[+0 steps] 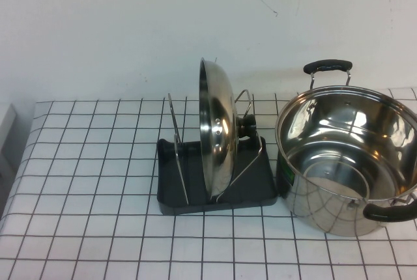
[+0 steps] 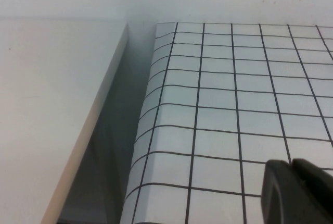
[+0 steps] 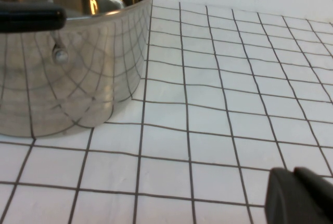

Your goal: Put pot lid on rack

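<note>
- Left gripper [image 2: 296, 190] sat low over the gridded table [image 2: 218, 104] near its left edge; it was closed, empty.
- Lid [image 1: 217, 130] stood on edge in rack [image 1: 215, 198], knob [image 1: 247, 126] facing pot [image 1: 348, 163].
- Right gripper [image 3: 299, 195] sat near pot, closed and empty too.

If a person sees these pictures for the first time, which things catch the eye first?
The shiny pot lid stands on edge in the dark rack at the table's middle, its black knob toward the pot. To its right sits the deep steel pot, open and uncovered. The left gripper and right gripper show only at the wrist views' edges, above bare checked cloth.
</note>
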Robot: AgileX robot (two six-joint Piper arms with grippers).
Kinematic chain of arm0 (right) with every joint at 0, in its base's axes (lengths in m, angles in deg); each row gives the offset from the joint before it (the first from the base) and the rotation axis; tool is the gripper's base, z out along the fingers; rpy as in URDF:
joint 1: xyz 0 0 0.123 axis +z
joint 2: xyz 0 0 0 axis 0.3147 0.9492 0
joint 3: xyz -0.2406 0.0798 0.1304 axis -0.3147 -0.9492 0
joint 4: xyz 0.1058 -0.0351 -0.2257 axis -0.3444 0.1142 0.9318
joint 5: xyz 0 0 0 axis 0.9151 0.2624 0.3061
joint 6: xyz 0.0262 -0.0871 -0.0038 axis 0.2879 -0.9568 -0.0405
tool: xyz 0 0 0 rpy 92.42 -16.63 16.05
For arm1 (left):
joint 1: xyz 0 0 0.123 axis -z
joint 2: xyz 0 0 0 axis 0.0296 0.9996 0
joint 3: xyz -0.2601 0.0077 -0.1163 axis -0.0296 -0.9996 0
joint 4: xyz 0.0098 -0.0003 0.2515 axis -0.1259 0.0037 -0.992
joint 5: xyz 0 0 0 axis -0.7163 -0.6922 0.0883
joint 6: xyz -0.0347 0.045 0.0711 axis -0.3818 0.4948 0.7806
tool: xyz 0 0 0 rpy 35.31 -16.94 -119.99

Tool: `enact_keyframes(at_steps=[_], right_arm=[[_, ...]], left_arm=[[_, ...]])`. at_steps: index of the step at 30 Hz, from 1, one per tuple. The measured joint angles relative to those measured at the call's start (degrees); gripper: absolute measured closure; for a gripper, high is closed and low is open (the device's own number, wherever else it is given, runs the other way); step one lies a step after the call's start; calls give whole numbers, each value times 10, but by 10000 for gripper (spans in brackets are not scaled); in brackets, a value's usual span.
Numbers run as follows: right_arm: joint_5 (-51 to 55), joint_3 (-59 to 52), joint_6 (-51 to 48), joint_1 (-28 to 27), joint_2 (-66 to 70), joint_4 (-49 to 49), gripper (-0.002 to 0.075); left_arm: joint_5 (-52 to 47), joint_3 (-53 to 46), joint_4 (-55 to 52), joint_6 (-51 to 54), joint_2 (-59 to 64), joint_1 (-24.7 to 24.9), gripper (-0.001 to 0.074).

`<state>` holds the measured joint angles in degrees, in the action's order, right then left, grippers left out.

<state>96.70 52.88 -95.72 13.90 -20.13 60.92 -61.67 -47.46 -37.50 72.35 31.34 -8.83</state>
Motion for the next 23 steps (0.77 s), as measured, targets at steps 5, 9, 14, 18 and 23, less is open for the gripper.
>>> enact_keyframes(at_steps=[5,9,14,18,23], right_arm=[[0,0,0,0,0,0,728],[0,0,0,0,0,0,728],[0,0,0,0,0,0,728],[0,0,0,0,0,0,728],[0,0,0,0,0,0,728]], left_arm=[[0,0,0,-39,0,0,737],[0,1,-9,-39,0,0,737],[0,1,-12,-40,0,0,737],[0,1,-3,-41,0,0,737],[-1,1,7,-41,0,0,737]])
